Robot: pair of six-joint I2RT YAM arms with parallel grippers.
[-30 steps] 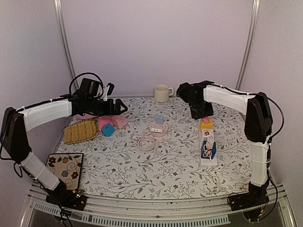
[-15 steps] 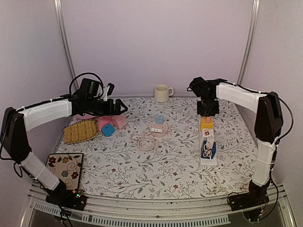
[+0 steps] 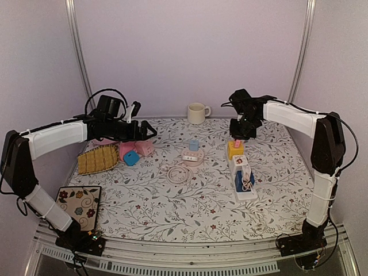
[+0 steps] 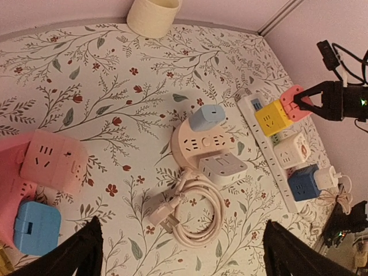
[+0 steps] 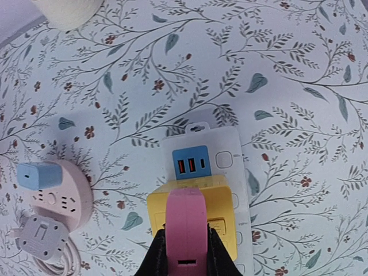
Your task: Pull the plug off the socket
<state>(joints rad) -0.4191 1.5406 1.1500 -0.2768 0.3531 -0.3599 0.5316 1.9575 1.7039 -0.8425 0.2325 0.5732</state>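
Pinching the pink plug [image 5: 185, 230] between the closed right fingers [image 5: 156, 259], atop the yellow socket cube [image 5: 221, 198] seated on the white power strip [image 5: 230, 144], right side of the worktop [image 3: 172, 213]. Holding the left fingers [image 4: 80, 253] spread wide above the pink cubes [image 4: 52, 161].

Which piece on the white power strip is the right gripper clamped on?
The pink plug on the yellow cube, farthest along the power strip; the white cube and blue cube sit ungripped.
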